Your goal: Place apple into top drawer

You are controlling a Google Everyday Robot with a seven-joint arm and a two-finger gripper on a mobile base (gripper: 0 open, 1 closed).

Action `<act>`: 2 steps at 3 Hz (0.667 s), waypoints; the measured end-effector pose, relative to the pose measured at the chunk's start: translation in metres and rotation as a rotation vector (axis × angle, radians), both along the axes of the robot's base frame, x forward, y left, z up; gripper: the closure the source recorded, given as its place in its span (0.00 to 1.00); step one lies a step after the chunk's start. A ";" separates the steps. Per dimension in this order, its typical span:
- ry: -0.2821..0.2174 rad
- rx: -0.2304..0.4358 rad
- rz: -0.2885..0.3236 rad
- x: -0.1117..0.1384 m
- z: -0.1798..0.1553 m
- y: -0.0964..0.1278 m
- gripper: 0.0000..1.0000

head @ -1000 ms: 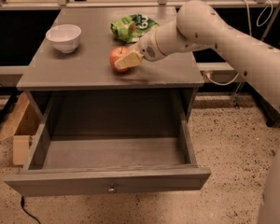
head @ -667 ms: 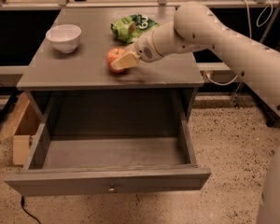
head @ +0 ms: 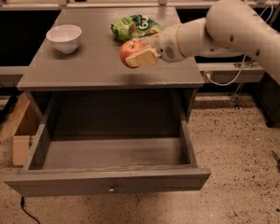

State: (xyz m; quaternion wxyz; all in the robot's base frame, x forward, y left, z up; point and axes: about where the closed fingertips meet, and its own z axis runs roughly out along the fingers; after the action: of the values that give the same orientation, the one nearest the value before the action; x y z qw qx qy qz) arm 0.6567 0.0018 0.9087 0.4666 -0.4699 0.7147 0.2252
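Jaws are pinched on the apple [head: 129,50], with one tan finger pad across its near side. The gripper [head: 137,56] holds it above the cabinet top [head: 84,69], near the front edge, apart from the white bowl [head: 64,38] and green snack bag [head: 135,26]. The top drawer [head: 107,183] stands pulled out below, apparently ready to receive it.

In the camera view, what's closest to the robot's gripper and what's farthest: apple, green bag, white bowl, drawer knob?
1. apple: held in the gripper, above the table's front.
2. green bag: just behind it, on the table.
3. white bowl: on the table's left side.
4. drawer knob: low down, on the open top drawer's front.
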 end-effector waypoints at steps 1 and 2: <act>-0.036 -0.003 0.013 -0.031 0.013 -0.035 1.00; -0.032 -0.007 0.024 -0.036 0.012 -0.033 1.00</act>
State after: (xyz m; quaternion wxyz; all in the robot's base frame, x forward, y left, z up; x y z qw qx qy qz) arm 0.6210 -0.0313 0.9202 0.4736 -0.4838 0.7021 0.2206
